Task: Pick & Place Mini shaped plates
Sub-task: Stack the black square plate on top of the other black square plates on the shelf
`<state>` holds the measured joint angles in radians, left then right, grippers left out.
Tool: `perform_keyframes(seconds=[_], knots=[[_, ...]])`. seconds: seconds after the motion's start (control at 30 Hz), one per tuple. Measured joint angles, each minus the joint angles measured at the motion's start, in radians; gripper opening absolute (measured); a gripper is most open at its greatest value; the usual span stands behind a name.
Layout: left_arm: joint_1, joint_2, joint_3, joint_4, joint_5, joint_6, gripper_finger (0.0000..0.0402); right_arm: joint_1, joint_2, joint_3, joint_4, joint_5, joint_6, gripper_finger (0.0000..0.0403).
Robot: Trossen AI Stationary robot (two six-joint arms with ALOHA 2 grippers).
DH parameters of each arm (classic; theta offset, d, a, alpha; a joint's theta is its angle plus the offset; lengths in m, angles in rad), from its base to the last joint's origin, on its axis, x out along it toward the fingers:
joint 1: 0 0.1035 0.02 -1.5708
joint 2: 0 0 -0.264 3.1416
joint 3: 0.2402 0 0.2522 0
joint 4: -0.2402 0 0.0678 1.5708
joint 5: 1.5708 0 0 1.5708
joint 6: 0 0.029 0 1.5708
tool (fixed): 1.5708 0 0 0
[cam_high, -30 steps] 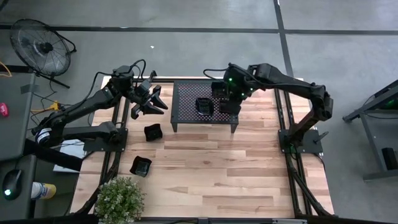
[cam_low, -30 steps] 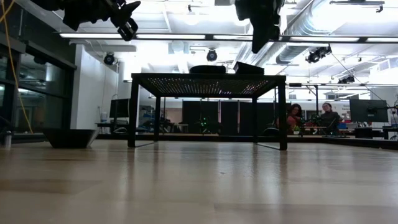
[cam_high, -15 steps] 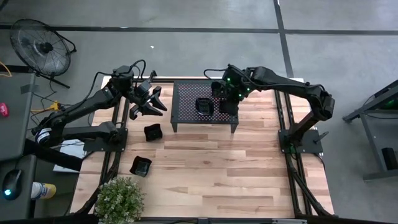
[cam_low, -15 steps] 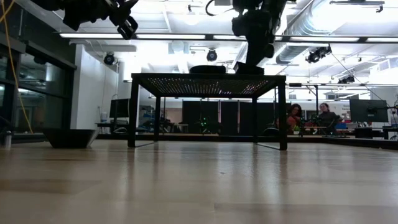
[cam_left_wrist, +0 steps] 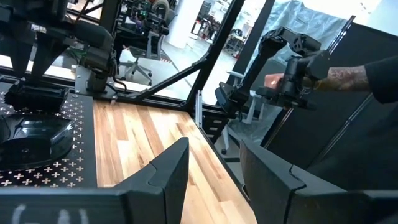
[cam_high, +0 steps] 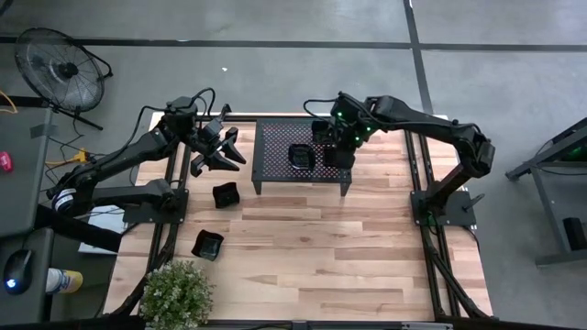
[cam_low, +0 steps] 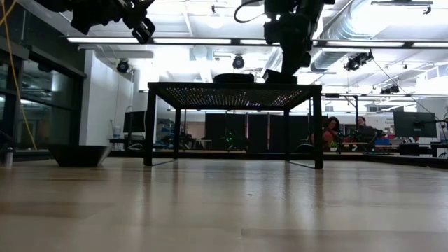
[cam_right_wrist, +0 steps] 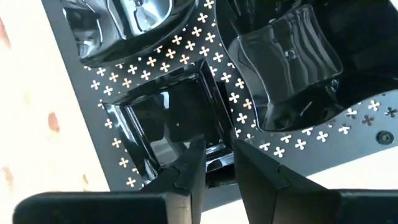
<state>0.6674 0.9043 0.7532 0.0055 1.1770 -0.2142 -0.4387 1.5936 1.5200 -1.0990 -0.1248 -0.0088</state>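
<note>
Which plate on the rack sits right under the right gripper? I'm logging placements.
The square plate at the rack's right edge, directly below the right gripper. The other plates there have rounded wavy rims and sit farther from the fingers.

No readable text, labels, brands or numbers anywhere in view.

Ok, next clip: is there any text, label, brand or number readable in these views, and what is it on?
None can be read.
The perforated rack bears only cross-shaped cut-outs, not letters.
The square plate and the other glossy plates carry no marking.
The left hand and right hand show no label.
Screens in the room behind the table are too small to read.
</note>
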Motion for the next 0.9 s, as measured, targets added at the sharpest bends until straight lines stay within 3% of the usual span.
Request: perform_keyframes(seconds=[0.9], knots=[[0.0, 0.0, 0.0, 0.0, 0.0, 0.018, 0.0142, -0.011, 0.005, -0.062, 0.085, 0.002, -0.044, 0.0078]])
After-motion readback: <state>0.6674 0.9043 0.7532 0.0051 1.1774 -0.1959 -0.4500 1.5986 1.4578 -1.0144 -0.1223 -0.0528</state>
